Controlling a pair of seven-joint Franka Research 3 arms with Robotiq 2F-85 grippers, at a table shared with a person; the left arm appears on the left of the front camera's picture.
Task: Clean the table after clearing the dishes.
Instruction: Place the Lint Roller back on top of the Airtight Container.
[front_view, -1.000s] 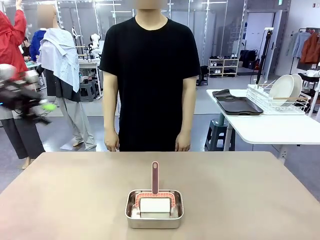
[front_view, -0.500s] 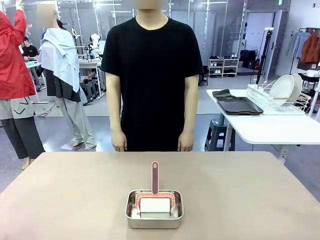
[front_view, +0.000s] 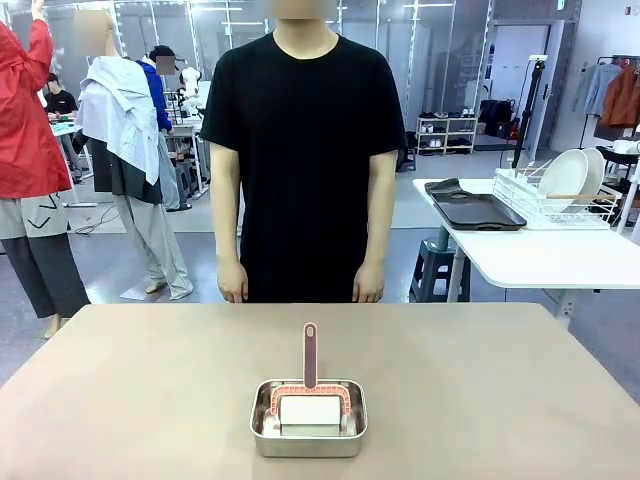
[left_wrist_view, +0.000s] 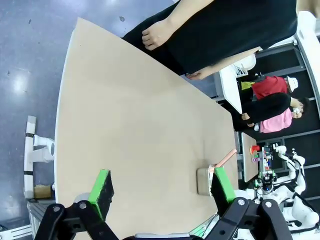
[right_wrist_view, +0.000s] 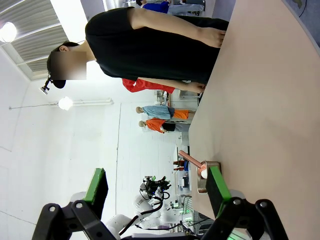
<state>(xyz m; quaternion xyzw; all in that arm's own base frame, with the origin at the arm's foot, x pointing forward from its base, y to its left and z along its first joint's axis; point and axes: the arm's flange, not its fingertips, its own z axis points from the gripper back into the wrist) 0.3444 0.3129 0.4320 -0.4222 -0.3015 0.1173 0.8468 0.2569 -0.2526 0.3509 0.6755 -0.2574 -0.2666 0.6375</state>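
Left arm gone from front view, left end effector (left_wrist_view: 160, 192) and right end effector (right_wrist_view: 157, 190) wide, above table (front_view: 150, 390)

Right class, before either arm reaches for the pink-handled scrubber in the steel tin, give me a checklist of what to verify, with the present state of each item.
1. Dishes off the table: ok, plates sit in the rack on the side table.
2. Left gripper open and holding nothing: ok.
3. Right gripper open and holding nothing: ok.
4. Scrubber handle upright in the tin: ok.
5. Person's hands off the tabletop: ok, at their sides.
6. Scrubber pad wet: cannot tell.
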